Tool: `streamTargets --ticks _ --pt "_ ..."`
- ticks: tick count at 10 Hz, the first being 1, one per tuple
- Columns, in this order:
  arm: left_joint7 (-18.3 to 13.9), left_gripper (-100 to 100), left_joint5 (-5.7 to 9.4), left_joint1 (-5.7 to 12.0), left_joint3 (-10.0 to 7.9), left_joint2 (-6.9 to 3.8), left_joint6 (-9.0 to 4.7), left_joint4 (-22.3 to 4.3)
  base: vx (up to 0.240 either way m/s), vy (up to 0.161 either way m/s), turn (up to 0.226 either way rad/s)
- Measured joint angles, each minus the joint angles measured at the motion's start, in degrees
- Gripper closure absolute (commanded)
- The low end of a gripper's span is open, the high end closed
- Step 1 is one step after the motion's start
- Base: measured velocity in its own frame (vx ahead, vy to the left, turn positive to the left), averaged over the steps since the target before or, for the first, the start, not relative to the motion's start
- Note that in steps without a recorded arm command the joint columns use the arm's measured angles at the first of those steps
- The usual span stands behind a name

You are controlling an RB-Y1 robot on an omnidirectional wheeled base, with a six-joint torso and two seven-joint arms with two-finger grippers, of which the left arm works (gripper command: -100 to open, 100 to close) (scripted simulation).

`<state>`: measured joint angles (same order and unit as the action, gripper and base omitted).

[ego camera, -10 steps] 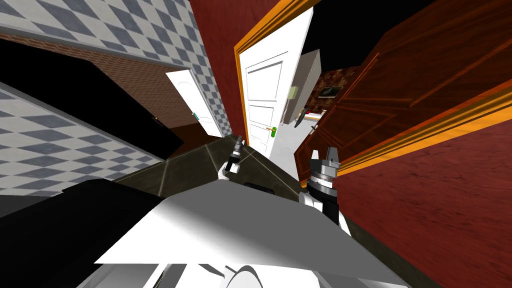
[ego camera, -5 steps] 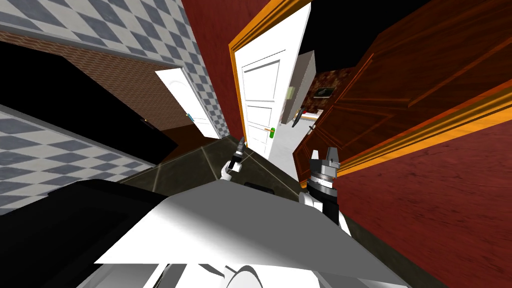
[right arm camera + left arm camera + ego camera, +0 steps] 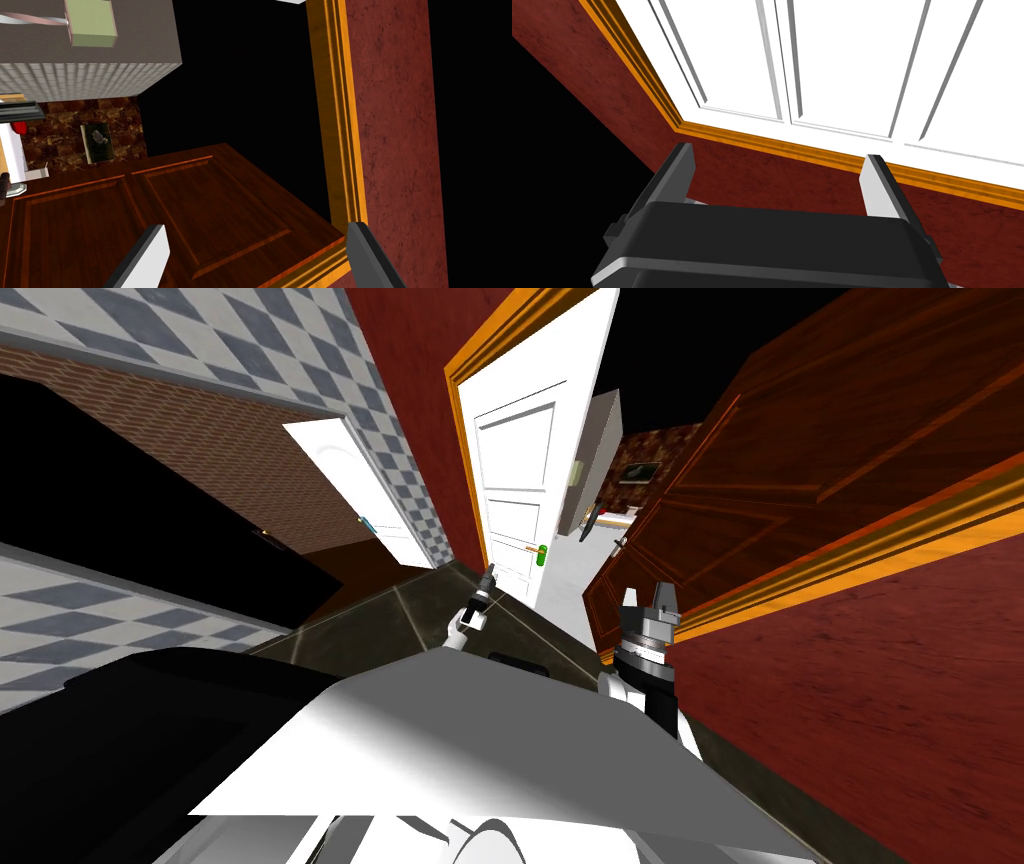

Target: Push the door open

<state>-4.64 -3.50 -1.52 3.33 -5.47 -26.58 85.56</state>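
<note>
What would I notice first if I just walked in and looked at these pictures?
Probably the bright white door in its orange frame, straight ahead in the head view, with the left gripper held out toward it, fingers open. Next comes the big brown door standing open on the right, against dark red walls.

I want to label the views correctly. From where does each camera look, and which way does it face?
Head: on the head, looking steeply down and forward at the white door and brown door; left end effector and right end effector show.
Left wrist: on the left hand, facing the white door and orange frame; its open fingers show.
Right wrist: on the right hand, facing the brown door; its open fingers show.
Shared: head and left wrist, the white door; head and right wrist, the brown door.
</note>
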Motion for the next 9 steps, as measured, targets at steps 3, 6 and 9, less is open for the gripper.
streamTargets --ticks 3,6,9 --pt "-0.4 -100 -0.05 2.72 0.34 0.12 0.35 -4.4 0.094 0.042 -0.073" --pt "-0.8 -100 -0.13 5.09 0.79 0.25 1.35 -7.9 0.088 0.045 -0.081" --pt "-1.1 -100 -0.24 7.25 1.19 0.69 1.45 -12.0 0.086 0.035 -0.071"
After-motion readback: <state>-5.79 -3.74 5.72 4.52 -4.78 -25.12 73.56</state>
